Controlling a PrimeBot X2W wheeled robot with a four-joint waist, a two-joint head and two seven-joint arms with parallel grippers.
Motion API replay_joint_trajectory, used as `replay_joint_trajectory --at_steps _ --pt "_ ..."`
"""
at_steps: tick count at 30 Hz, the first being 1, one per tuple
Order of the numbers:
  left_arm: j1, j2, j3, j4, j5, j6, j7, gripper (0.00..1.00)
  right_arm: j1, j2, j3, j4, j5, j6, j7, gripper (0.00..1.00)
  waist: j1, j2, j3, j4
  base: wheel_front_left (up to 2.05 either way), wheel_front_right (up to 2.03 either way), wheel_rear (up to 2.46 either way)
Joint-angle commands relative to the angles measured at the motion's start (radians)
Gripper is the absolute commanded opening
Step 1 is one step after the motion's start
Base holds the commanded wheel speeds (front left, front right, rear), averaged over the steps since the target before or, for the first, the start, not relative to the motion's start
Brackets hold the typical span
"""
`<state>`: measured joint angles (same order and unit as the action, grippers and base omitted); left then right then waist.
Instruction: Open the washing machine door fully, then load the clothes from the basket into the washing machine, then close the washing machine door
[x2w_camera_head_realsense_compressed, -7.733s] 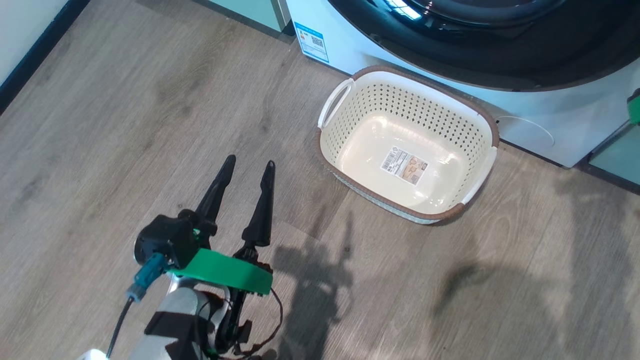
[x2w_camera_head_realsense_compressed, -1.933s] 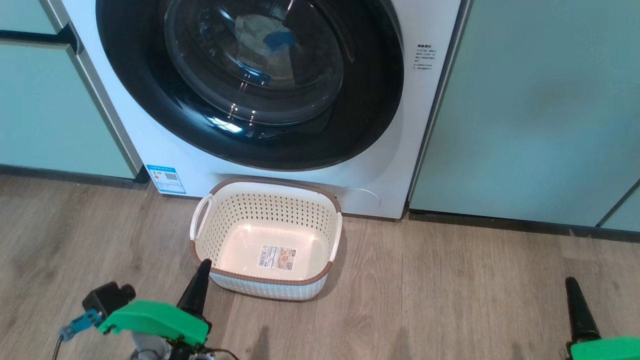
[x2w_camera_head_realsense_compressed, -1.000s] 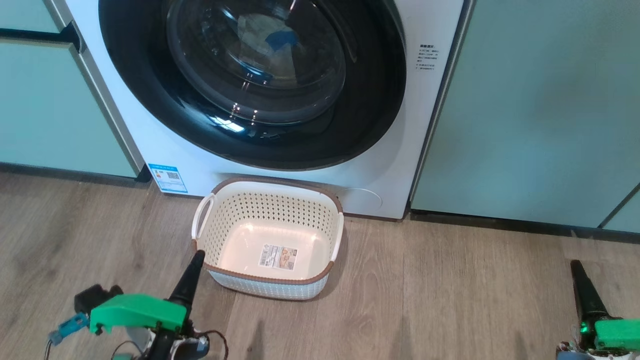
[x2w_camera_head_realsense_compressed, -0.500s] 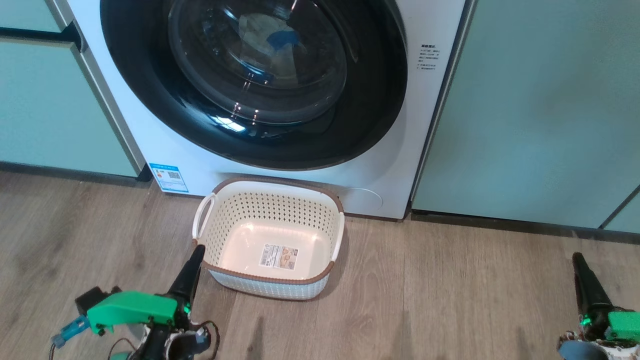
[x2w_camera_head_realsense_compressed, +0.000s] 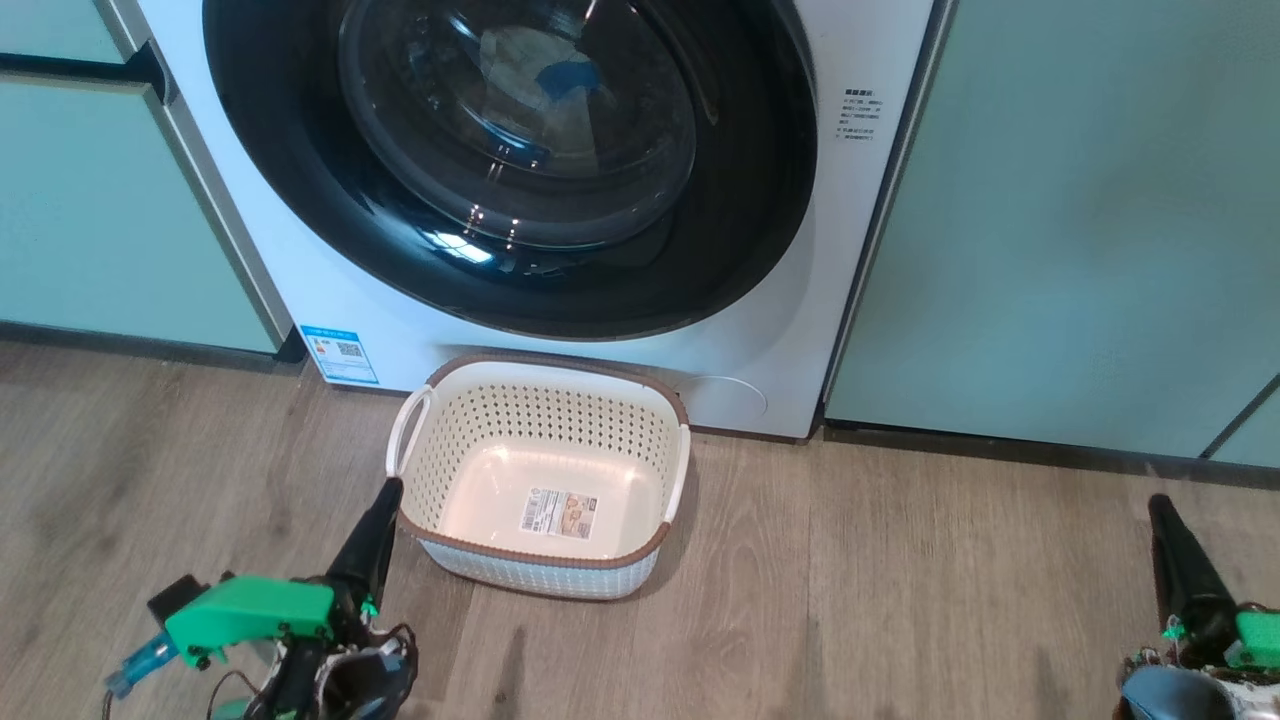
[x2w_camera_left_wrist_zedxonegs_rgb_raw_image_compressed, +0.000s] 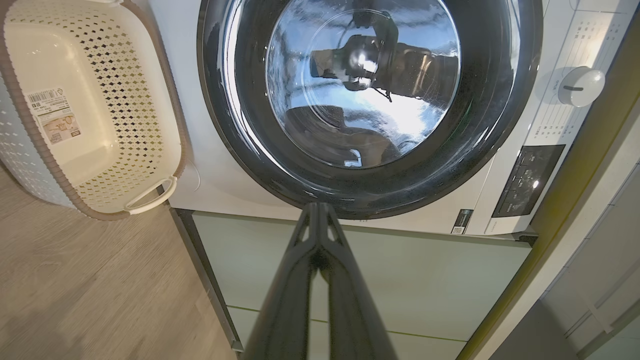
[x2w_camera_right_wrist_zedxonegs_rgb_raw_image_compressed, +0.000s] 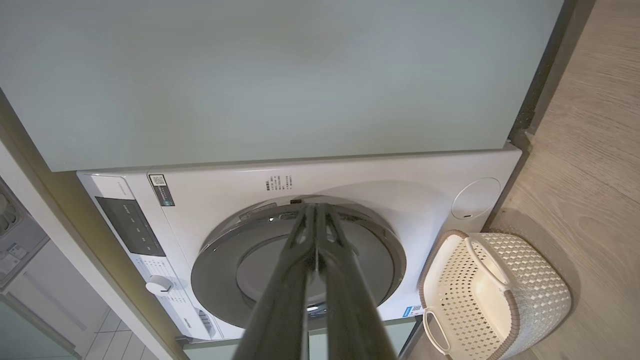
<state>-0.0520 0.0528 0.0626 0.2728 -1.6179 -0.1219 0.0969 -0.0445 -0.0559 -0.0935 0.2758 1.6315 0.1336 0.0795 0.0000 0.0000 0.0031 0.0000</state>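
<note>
The white washing machine (x2w_camera_head_realsense_compressed: 860, 250) faces me, and its washing machine door (x2w_camera_head_realsense_compressed: 740, 200), black-rimmed with a glass bowl, lies closed against the front. Through the glass I see the clothes (x2w_camera_head_realsense_compressed: 520, 60), pale fabric with a blue patch. The cream basket (x2w_camera_head_realsense_compressed: 545, 560) stands on the floor just below the door, with just a label on its bottom. My left gripper (x2w_camera_head_realsense_compressed: 388, 488) is shut, its tip by the basket's near left corner, not touching. My right gripper (x2w_camera_head_realsense_compressed: 1160, 503) is shut, low at the right. The left wrist view shows the left gripper (x2w_camera_left_wrist_zedxonegs_rgb_raw_image_compressed: 316, 206), door (x2w_camera_left_wrist_zedxonegs_rgb_raw_image_compressed: 500, 75) and basket (x2w_camera_left_wrist_zedxonegs_rgb_raw_image_compressed: 125, 115).
Pale green cabinet doors flank the washer on the left (x2w_camera_head_realsense_compressed: 100, 220) and the right (x2w_camera_head_realsense_compressed: 1080, 220). Wood floor (x2w_camera_head_realsense_compressed: 900, 600) spreads in front. A blue sticker (x2w_camera_head_realsense_compressed: 340, 353) marks the washer's lower left corner. A control knob (x2w_camera_left_wrist_zedxonegs_rgb_raw_image_compressed: 580, 86) and panel sit at its top.
Since the oldest frame the head view has risen from the floor to the washer, and the left gripper went from open to shut. In the last second both grippers only drifted slightly.
</note>
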Motion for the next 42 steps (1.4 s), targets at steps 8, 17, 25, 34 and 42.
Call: replay_joint_trajectory --at_steps 8,17,25,34,42 --pt "-0.055 0.007 0.039 -0.028 -0.001 -0.009 0.006 0.00 -0.061 -0.017 0.011 -0.033 0.003 -0.003 0.008 0.00 0.0000 0.0000 0.000 0.000 0.00 0.00 0.00" --pt "-0.055 0.006 0.040 -0.028 0.000 -0.009 0.008 0.00 -0.061 -0.015 0.008 -0.033 0.001 -0.003 0.011 0.00 0.0000 0.0000 0.000 0.000 0.00 0.00 0.00" --pt "-0.055 0.005 0.042 -0.028 0.001 -0.009 0.009 0.00 -0.061 -0.013 0.005 -0.032 -0.002 -0.003 0.013 0.00 0.0000 0.0000 0.000 0.000 0.00 0.00 0.00" --pt "-0.055 0.004 0.043 -0.028 0.002 -0.009 0.010 0.00 -0.061 -0.011 0.003 -0.032 -0.004 -0.003 0.015 0.00 0.0000 0.0000 0.000 0.000 0.00 0.00 0.00" --pt "-0.056 0.003 0.044 -0.028 0.003 -0.009 0.010 0.00 -0.062 -0.009 0.000 -0.032 -0.006 -0.003 0.017 0.00 0.0000 0.0000 0.000 0.000 0.00 0.00 0.00"
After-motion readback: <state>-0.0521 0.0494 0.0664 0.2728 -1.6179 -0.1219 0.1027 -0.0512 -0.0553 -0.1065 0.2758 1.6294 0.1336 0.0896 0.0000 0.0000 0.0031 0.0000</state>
